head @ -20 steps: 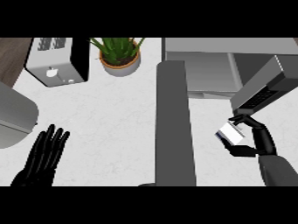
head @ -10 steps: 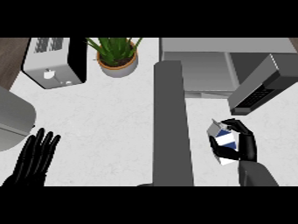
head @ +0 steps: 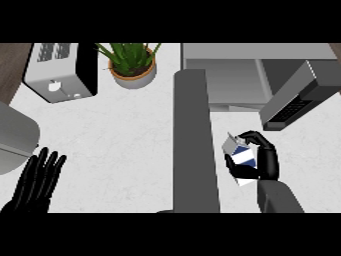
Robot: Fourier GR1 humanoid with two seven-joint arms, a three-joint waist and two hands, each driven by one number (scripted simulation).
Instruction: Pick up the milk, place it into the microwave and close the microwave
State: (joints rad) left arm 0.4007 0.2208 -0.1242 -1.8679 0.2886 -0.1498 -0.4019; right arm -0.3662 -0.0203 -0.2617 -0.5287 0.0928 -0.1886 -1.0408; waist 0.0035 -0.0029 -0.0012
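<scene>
Clasping the milk [head: 242,157], right hand [head: 267,163] hangs over white counter [head: 129,135]; left hand [head: 37,182] splayed

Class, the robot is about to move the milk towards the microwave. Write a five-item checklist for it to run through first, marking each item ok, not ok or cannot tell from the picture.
1. Milk carton held: ok, the right hand has its fingers curled round it.
2. Microwave door open: ok, it is swung out to the right.
3. Room inside the microwave: cannot tell, only part of the inside shows.
4. Carton upright: cannot tell, the hand hides much of it.
5. Left hand out of the way: ok, resting open at lower left.
</scene>
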